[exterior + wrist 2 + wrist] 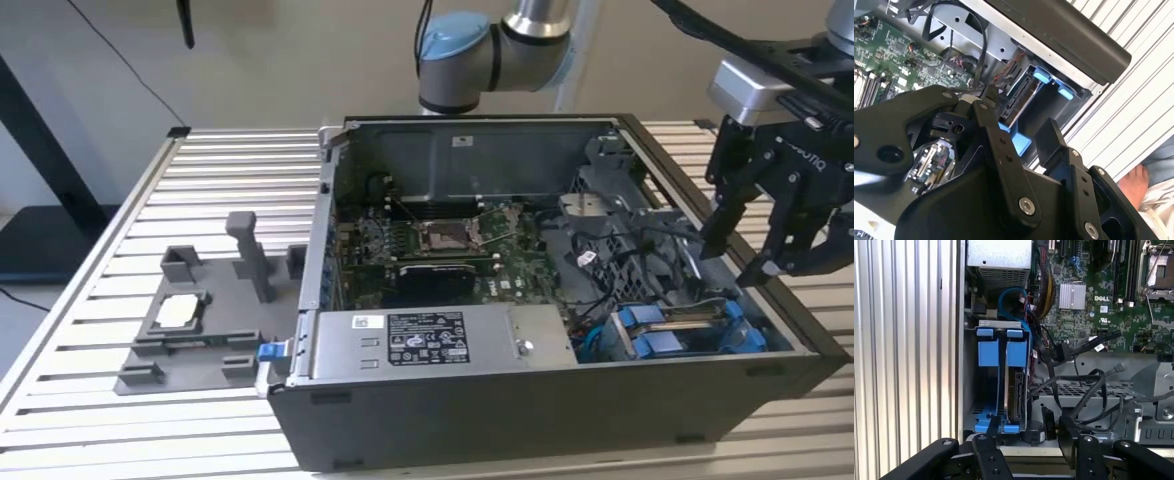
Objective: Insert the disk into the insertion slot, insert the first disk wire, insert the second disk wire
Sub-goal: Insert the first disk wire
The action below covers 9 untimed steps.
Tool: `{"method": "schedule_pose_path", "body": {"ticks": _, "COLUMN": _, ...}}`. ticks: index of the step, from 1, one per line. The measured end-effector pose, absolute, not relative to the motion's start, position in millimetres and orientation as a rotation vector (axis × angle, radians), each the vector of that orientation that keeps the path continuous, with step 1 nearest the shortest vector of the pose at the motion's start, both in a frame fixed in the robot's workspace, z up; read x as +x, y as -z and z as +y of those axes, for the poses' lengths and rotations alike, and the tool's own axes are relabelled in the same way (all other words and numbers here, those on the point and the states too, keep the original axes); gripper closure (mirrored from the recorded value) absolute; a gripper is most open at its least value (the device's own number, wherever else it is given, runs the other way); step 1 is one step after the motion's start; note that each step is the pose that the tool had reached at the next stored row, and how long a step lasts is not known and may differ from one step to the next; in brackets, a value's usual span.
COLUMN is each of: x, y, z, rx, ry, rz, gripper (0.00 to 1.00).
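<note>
The disk (1015, 390) stands on edge in its blue carrier inside the insertion slot (999, 326), a grey cage at the corner of the open computer case (534, 420). In the exterior view the disk (683, 318) lies near the case's front right corner. My gripper (737, 262) hangs open just above that corner, with nothing between its fingers (986, 445). Black disk wires (1089, 390) lie loose beside the cage, and one connector end (1119, 368) is free. In the second wrist view the disk (1021, 97) sits beyond the fingers.
A silver power-supply box (414, 345) fills the case's front. The motherboard (441, 240) lies behind it. A grey fixture (200, 320) stands on the slatted table (80, 400) at the exterior view's left. A person's bare foot shows beside the table.
</note>
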<state>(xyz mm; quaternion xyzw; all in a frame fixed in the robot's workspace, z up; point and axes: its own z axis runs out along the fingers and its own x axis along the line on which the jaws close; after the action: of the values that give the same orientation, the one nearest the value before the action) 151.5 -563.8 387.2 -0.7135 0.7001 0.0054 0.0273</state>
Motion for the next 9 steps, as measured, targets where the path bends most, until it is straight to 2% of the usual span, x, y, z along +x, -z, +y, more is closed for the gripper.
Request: {"method": "schedule_pose_path", "body": {"ticks": 9, "x": 149.7, "y": -387.6, "z": -560.5, "rx": -2.197, "ry": -0.017, "rz": 2.169, "gripper": 0.42}}
